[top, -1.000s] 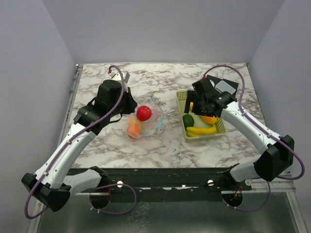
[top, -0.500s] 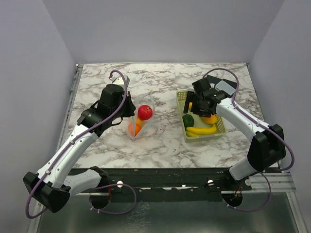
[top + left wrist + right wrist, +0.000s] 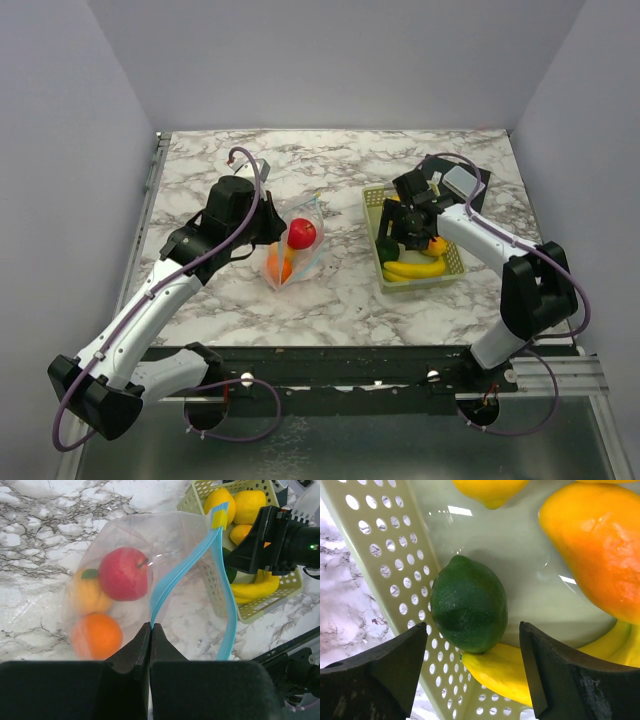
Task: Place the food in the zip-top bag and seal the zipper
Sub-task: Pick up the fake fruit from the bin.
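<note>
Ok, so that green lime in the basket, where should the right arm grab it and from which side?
Probably across its narrow middle, from straight above. The lime lies lengthwise along the basket wall, a banana at one end, so the top looks freest. The open right pincer straddles it; the wall-side finger has little room.

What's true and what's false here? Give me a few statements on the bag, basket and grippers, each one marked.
The left gripper is shut on the zip-top bag at its zipper. True.
The green lime sits in the basket. True.
The red apple lies in the basket. False: it is inside the bag.
The right gripper is shut on the lime. False: it is open, gripping nothing.
The bag is sealed. False: its mouth gapes open.
</note>
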